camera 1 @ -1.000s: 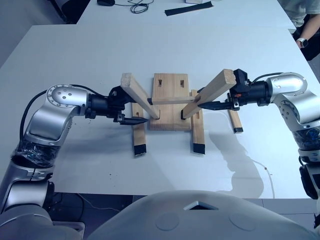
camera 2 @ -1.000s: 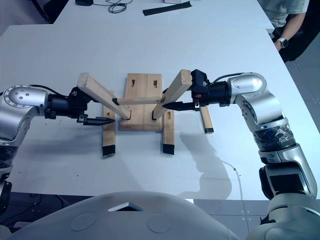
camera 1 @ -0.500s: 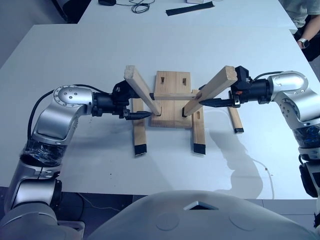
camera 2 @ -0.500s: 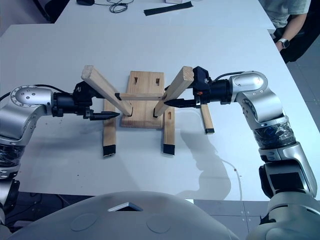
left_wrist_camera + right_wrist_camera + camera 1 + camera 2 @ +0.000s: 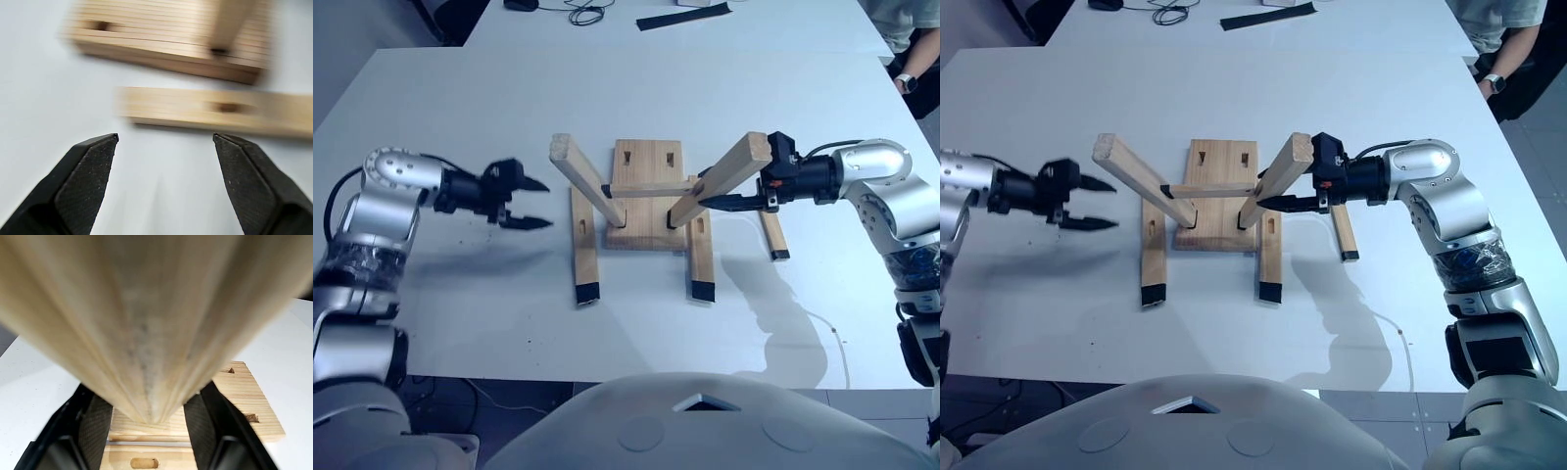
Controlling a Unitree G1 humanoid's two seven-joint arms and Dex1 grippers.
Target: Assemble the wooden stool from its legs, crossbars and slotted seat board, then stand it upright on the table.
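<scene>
The slotted seat board (image 5: 646,157) lies flat mid-table. Two legs rise slanted from it, the left leg (image 5: 578,176) and the right leg (image 5: 724,176), joined by a crossbar (image 5: 651,191). My right gripper (image 5: 713,203) is shut on the right leg (image 5: 146,323), its pads (image 5: 95,423) pressed to both sides. My left gripper (image 5: 527,204) hangs open to the left of the left leg, apart from it, with nothing between its fingers (image 5: 90,169). Two loose legs and a loose crossbar lie flat: one (image 5: 584,250) at the board's left, one (image 5: 700,257) at its right, the crossbar under the right arm.
A black strip (image 5: 683,17) and cables (image 5: 582,12) lie at the table's far edge. A thin white cord (image 5: 827,328) rests near the front right. Open tabletop spreads to the left and in front of the board.
My left gripper has pulled back leftward from the left leg and now stands open. The leg frame has stayed on the board. The right gripper keeps its hold.
</scene>
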